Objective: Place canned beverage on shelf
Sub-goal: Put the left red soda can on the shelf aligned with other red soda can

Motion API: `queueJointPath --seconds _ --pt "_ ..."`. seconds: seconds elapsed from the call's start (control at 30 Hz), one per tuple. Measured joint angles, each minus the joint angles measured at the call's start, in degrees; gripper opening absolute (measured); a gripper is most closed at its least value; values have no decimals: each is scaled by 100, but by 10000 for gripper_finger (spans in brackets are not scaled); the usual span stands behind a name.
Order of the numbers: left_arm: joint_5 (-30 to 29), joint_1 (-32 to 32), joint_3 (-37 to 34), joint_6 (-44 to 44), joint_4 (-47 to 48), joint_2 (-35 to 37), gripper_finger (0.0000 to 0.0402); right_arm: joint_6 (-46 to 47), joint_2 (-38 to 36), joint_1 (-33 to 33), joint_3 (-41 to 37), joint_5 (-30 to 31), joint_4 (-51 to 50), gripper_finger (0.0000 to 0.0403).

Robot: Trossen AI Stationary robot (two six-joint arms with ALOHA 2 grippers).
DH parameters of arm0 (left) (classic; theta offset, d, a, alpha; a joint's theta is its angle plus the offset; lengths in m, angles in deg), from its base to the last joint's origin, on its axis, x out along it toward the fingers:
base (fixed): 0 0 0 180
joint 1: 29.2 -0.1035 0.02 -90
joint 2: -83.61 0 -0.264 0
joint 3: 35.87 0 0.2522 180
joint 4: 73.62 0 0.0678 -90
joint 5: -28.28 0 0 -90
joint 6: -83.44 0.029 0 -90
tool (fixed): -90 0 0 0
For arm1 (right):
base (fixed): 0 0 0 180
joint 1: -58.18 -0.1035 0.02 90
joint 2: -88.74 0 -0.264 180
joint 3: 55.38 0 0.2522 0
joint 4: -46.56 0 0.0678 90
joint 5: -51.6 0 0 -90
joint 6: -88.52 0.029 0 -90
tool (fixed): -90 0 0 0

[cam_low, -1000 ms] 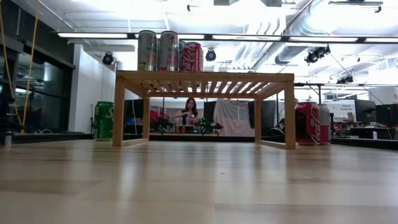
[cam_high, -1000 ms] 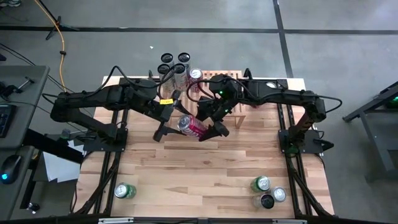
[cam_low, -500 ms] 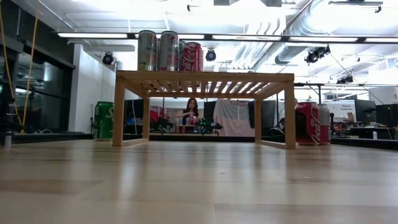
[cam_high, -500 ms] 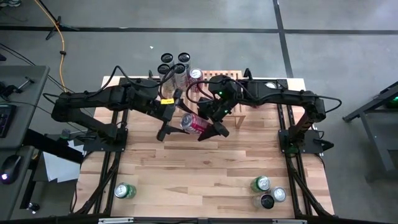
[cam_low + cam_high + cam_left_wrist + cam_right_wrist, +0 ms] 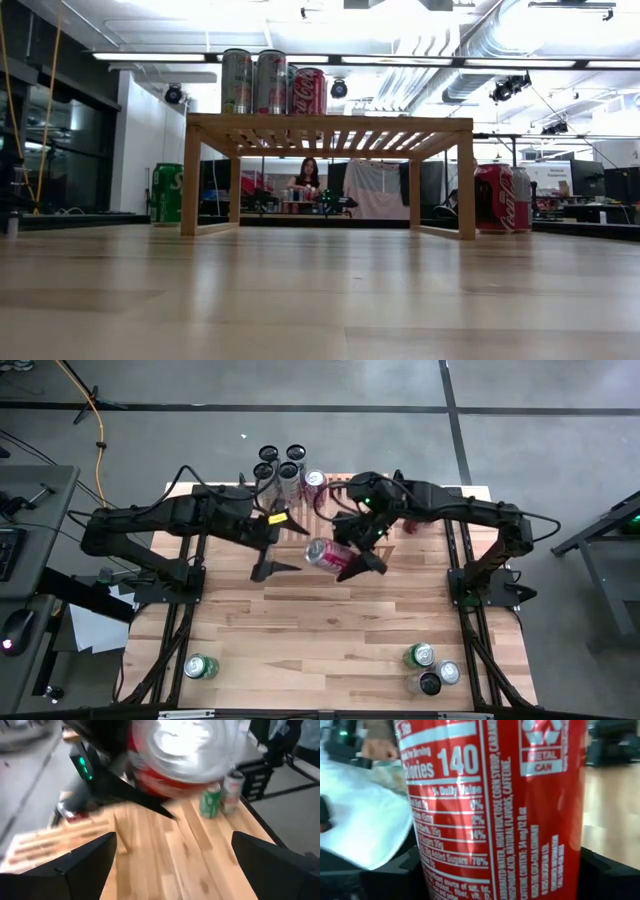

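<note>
My right gripper (image 5: pixel 353 552) is shut on a red can (image 5: pixel 326 553) above the middle of the table, just in front of the light-wood shelf (image 5: pixel 330 125), which the right arm mostly hides in the high view (image 5: pixel 337 488). The can fills the right wrist view (image 5: pixel 495 805). My left gripper (image 5: pixel 281 545) is open just left of the can's silver top (image 5: pixel 185 745) and touches nothing. Five cans (image 5: pixel 272 82) stand on the shelf's left end. Neither gripper shows in the low view. My right gripper pinches the can's round side (image 5: pixel 440 870) between its two fingers, which lie across the can. In the high view the hold is on the half away from the silver top. The can is lifted clear of the table, tipped over, its top toward the table's left.
Three cans (image 5: pixel 430 666) stand at the near right corner and a green can (image 5: pixel 200 666) at the near left. The low view shows a green can (image 5: pixel 167 192) and red cans (image 5: pixel 500 197) beside the shelf.
My right gripper has carried the red can toward the table's right, away from my left gripper, whose fingers had stood around the can's top end. The can stays tipped, top to the left.
</note>
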Motion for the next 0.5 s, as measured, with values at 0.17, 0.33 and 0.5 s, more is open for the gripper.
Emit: queueJointPath --seconds 0.17,0.33,0.5 --pt "-431 -12 0 -715 733 178 390 -391 -232 119 0 735 -946 286" --pt "-516 5 -603 -1602 406 514 391 -624 -463 122 -295 1411 -1730 286" --pt "-746 149 -2172 -2600 -1615 1111 391 -174 -1083 126 -1520 1457 -1123 286"
